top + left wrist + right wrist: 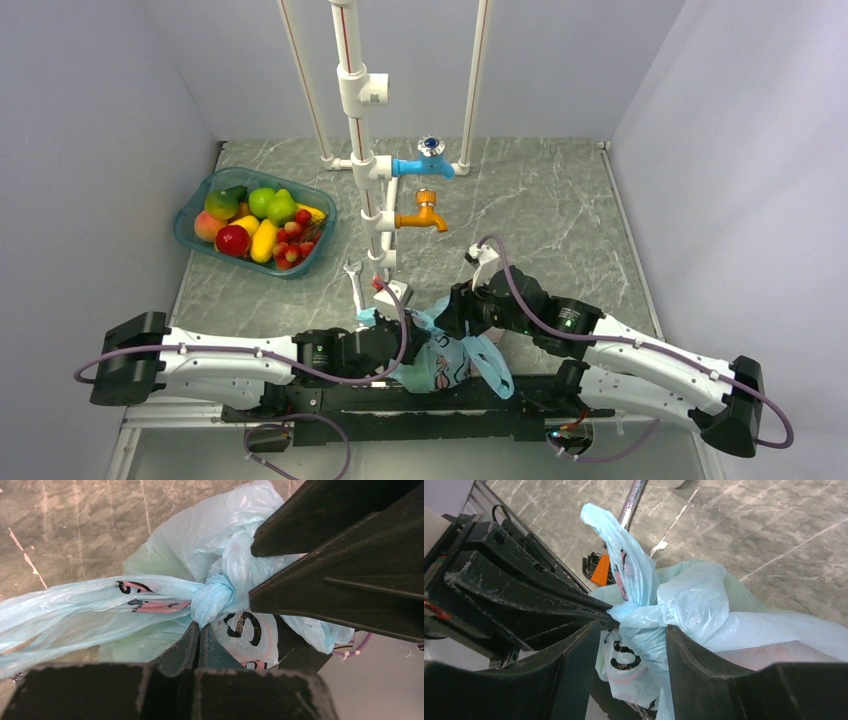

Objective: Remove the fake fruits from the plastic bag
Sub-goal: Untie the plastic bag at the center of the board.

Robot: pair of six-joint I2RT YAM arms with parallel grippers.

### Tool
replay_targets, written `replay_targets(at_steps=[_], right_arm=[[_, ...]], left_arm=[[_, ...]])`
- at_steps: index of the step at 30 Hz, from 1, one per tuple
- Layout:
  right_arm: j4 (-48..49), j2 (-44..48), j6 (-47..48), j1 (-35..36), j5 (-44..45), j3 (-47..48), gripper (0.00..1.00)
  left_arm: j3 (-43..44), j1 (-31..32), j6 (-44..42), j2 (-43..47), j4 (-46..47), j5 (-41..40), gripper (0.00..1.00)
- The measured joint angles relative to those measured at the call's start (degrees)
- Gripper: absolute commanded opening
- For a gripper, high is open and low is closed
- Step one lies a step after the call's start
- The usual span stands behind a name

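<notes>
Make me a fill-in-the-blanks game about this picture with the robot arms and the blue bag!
1. The plastic bag is tied shut with a ____.
2. The left tool pinches the bag just below its ____.
3. The basket sits at the table's far ____ side.
4. The blue tap is ____ the orange tap.

Missing words: knot; knot; left; above

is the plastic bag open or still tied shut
Tied shut: the plastic bag has its handles twisted into a knot, which the left gripper pinches.

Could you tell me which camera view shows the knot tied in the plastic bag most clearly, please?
The left wrist view: the knot sits centred, sharp and unobstructed. The right wrist view shows it partly hidden by the tools. The top external view shows only the crumpled plastic bag.
</notes>
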State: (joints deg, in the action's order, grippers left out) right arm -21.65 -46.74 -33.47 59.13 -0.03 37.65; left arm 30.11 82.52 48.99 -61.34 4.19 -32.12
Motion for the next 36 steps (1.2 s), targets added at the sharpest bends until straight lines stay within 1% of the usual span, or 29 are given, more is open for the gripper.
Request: replay_targets(at_steps=[3, 8, 12, 18, 19, 20, 21, 23, 24, 30, 36], right_arm=[[1.55, -0.96, -0.61, 0.00, 0.02, -0.68, 0.54], [2.67, -1.27, -0.39, 0.00, 0.35, -1.51, 0.49], [2.69, -1.55, 0.48, 0.28, 2.23, -1.79, 0.39], [3.06, -3.19, 1.36, 0.44, 4.13, -1.79, 0.36], [3.28, -3.52, 1.38, 0.48, 4.22, -1.81, 0.33], [3.48, -3.82, 1.38, 0.52, 4.28, -1.84, 0.27], [3.78, -4.09, 1.40, 0.57, 4.39, -1.95, 0.17], [4.24, -4.37, 1.49, 0.59, 4.59, -2.23, 0.03], [4.42, -4.46, 1.07, 0.59, 4.72, -2.32, 0.00], [3.63, -4.11, -2.21, 1.31, 9.25, -2.36, 0.00], [-0.48, 1.20, -8.13, 1.90, 17.49, -2.32, 0.00]], left_arm=[[0.04, -0.11, -0.02, -0.17, 0.09, 0.79, 0.00], [0.15, -0.33, -0.02, -0.26, 0.42, 1.14, 0.00], [0.15, -0.68, -0.02, -0.26, 1.36, 1.75, 0.00], [0.15, -1.29, 0.07, -0.35, 1.90, 2.86, 0.00], [0.17, -1.36, 0.09, -0.44, 1.73, 2.95, 0.00], [0.22, -1.40, 0.24, -0.52, 1.49, 2.97, 0.00], [0.50, -1.44, 0.44, -0.72, 0.76, 2.95, 0.00], [1.20, -1.51, 1.16, -1.20, -0.17, 2.91, 0.00], [1.55, -1.57, 1.73, -1.40, -0.70, 2.91, 0.00], [1.81, -1.70, 5.22, -0.59, -2.14, 2.27, 0.00], [-0.48, -1.77, 10.56, 5.57, -3.15, 0.28, 0.00]])
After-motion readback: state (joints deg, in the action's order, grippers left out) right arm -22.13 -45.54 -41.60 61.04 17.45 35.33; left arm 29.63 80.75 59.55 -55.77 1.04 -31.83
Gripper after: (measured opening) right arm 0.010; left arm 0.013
